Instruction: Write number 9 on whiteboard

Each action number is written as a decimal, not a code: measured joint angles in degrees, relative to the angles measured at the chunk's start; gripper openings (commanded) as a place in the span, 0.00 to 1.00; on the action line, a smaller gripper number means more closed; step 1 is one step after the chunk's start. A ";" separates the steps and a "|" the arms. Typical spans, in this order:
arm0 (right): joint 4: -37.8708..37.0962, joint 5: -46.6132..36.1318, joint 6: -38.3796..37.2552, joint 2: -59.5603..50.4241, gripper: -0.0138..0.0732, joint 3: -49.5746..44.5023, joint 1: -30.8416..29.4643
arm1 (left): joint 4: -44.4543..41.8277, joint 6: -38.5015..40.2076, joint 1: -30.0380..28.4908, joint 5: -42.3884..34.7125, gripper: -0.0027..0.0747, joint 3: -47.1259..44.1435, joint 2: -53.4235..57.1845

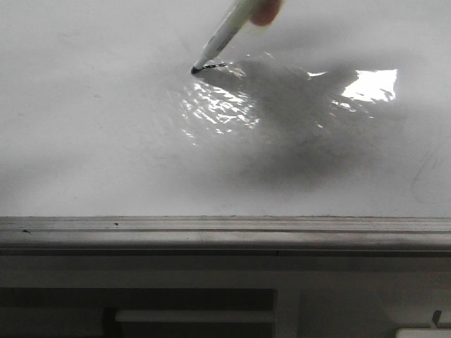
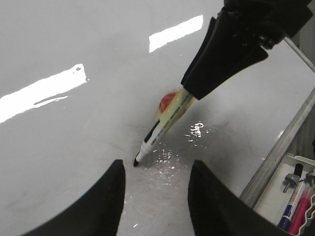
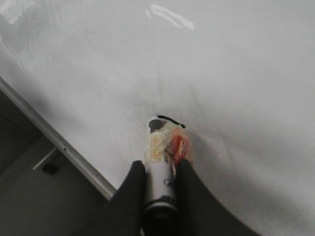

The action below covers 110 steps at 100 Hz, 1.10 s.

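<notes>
Whiteboard, a large glossy white sheet under wrinkled shiny film with a grey metal edge rail, carries so far only a short black marker stroke, the first dash of the number 9, just beside the tip of the white-barrelled black-tipped marker. Your right gripper pinches that marker, its black fingers pressed against the barrel below a wrap of yellowish tape and an orange patch; your left gripper hangs spread above the board, holding nothing. Watch the film: the stroke sits at the edge of the rippled, glaring patch, and a tip dragged across those wrinkles may well skip, leaving a broken loop, or catch and twist the marker in the jaws. Too little pressure would likely thin the line; too much could slide the barrel in the grip. From the front you see the stroke and the ripples but only the lower barrel. The left wrist view shows the tip touching the board, the whole taped marker, and a tray of spare markers beyond the rail. Both wrist views show the grip on the barrel.
</notes>
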State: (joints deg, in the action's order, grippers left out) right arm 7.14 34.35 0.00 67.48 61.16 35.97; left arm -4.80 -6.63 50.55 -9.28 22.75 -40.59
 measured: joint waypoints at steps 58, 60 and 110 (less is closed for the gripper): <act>-8.33 5.86 -6.13 -3.55 0.09 1.92 -1.13 | 0.00 0.00 0.00 0.24 0.38 0.00 0.00; -8.33 5.95 -6.13 -3.55 0.09 1.92 -1.13 | 0.00 0.00 0.00 0.24 0.38 0.00 0.00; -3.14 7.78 -6.88 -4.53 0.09 -6.35 3.48 | 0.00 0.00 0.80 1.85 0.38 0.00 -1.27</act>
State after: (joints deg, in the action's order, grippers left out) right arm 4.00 42.13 -6.88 62.95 54.81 39.45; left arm -4.80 -6.63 51.35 -7.43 22.75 -41.86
